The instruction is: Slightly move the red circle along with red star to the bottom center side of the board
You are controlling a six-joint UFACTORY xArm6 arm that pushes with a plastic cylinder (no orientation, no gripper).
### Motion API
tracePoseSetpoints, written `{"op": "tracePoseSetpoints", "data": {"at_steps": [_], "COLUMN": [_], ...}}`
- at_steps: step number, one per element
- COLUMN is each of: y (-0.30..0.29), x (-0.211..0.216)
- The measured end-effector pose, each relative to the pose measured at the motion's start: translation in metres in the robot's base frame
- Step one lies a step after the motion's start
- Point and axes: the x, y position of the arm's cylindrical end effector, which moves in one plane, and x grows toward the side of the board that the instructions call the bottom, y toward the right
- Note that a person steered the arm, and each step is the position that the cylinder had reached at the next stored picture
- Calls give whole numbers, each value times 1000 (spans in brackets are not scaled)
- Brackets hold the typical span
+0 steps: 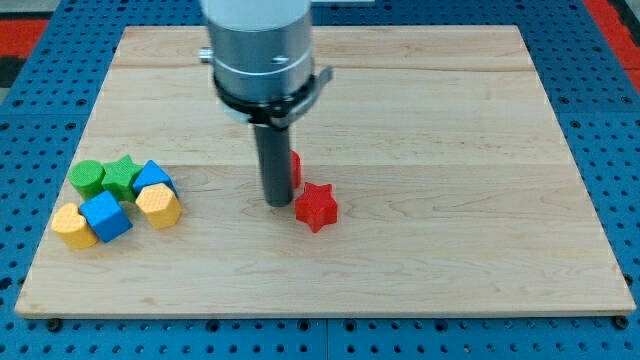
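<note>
The red star (pixel 316 206) lies near the middle of the wooden board (pixel 450 150). The red circle (pixel 295 169) shows only as a sliver just above and left of the star, mostly hidden behind the rod. My tip (pixel 277 203) rests on the board just left of the red star and right below the red circle, close to both.
A cluster sits at the view's left: a green circle (pixel 88 178), a green star (pixel 123 175), a blue block (pixel 152 178), a blue cube (pixel 105 216), a yellow block (pixel 158 206) and a yellow block (pixel 73 226). The arm's grey body (pixel 258 50) hangs over the top centre.
</note>
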Motion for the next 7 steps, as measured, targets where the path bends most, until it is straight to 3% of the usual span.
{"op": "tracePoseSetpoints", "data": {"at_steps": [2,3,7], "y": [-49,-18,61], "x": [-39,-59,-8]}}
